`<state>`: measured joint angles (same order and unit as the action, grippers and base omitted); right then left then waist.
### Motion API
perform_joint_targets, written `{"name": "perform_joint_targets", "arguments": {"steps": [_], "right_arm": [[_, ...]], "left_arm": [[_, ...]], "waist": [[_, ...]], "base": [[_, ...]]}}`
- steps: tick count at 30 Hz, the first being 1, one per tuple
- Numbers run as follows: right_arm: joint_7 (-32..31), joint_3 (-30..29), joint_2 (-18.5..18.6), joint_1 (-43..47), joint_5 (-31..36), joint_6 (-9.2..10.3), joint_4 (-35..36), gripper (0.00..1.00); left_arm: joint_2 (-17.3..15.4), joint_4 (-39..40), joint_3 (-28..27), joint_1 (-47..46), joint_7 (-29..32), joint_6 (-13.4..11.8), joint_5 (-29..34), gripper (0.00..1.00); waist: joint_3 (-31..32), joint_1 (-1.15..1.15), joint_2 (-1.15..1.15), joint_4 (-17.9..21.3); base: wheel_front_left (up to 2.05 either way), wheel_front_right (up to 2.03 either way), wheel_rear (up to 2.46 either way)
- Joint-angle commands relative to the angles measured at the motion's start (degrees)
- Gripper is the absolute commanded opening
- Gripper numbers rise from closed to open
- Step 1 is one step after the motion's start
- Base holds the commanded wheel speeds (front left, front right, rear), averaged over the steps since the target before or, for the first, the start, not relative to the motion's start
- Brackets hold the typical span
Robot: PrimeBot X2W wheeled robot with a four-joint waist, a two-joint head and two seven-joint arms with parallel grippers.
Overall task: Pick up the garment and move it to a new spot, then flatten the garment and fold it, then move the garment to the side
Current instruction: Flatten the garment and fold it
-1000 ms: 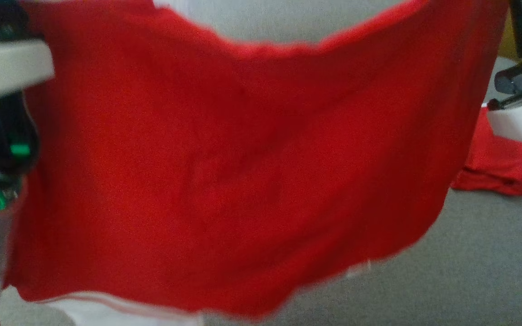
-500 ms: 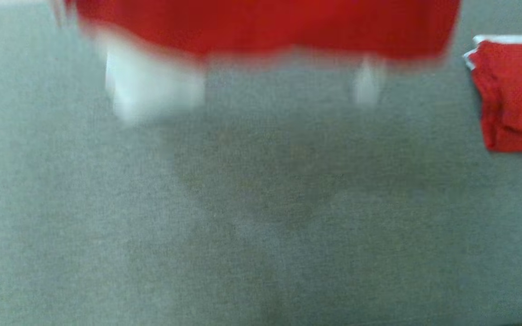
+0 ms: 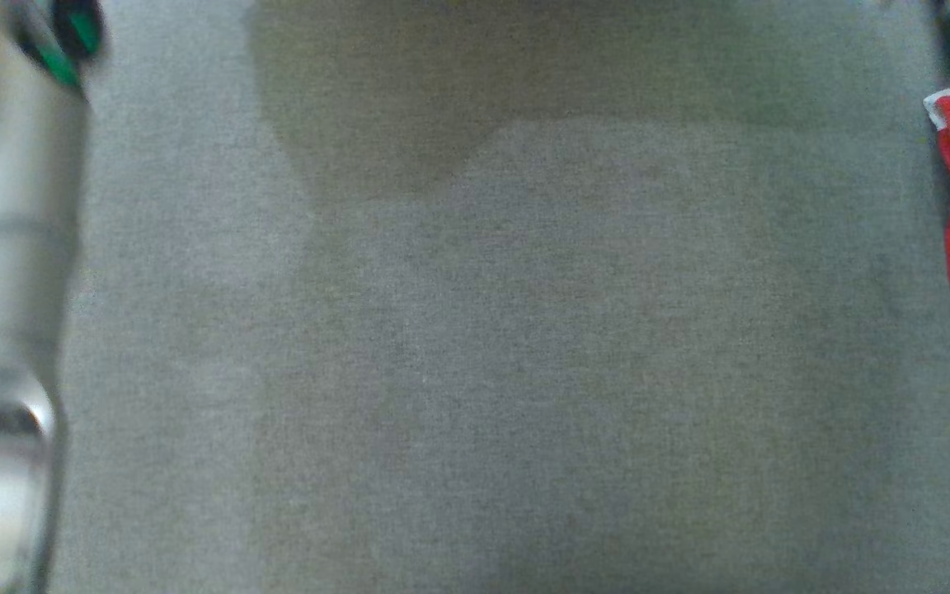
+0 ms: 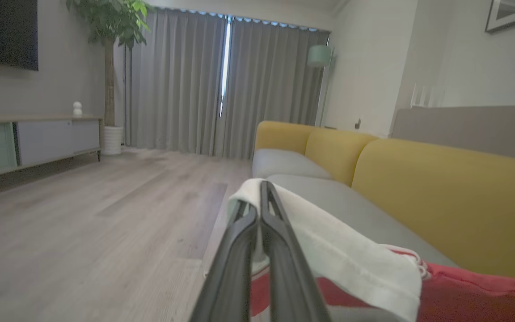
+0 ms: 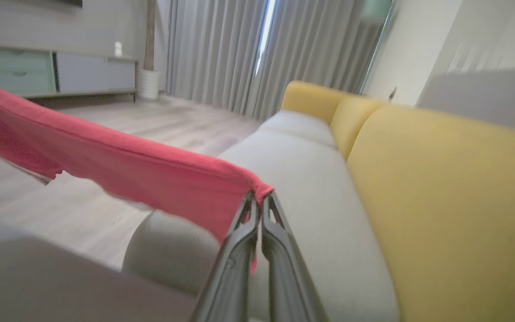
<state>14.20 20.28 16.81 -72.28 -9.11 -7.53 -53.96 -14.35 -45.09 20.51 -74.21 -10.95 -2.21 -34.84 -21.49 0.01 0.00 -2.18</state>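
We hold a red fabric garment with white trim in the air above a grey-seated, yellow-backed sofa. Our left gripper and right gripper each have their fingers clamped on an edge, probably to spread it flat.

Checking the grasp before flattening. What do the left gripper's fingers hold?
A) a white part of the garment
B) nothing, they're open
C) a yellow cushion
A: the left wrist view shows the left gripper with its fingers shut on white cloth of the garment.
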Motion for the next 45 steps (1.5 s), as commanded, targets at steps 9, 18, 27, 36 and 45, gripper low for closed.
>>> {"name": "perform_joint_targets", "arguments": {"steps": [9,18,27,36,45], "right_arm": [[-7.1,19.2,3.7,15.5,-14.0,0.04,-0.1,0.00],[-15.3,32.3,16.0,24.8,-31.3,0.04,14.2,0.00],[-16.5,35.0,21.3,32.2,-36.9,0.04,21.7,0.00],[-18.3,35.4,24.1,37.8,-38.8,0.04,27.5,0.00],[-22.7,34.1,28.2,43.4,-41.7,0.04,34.9,0.00]], "left_arm": [[-1.7,-0.1,1.3,19.3,-2.3,3.6,-2.1,0.00],[-5.1,13.5,3.7,37.7,1.4,2.1,-2.7,0.00],[-8.8,31.0,4.1,50.6,6.8,-3.5,-3.6,0.00],[-12.6,43.6,3.8,60.2,10.5,-8.1,-4.0,0.00],[-16.2,54.3,3.5,69.2,13.4,-12.2,-4.1,0.00]], "waist": [[4.4,-0.01,0.00,-0.9],[11.7,-0.01,0.00,-1.0],[17.2,-0.01,0.00,-0.7],[21.3,-0.01,0.00,-0.4],[24.2,-0.01,0.00,-0.2]], "base": [[0.00,0.00,0.00],[0.00,0.00,0.00],[0.00,0.00,0.00],[0.00,0.00,0.00],[0.00,0.00,0.00]]}}
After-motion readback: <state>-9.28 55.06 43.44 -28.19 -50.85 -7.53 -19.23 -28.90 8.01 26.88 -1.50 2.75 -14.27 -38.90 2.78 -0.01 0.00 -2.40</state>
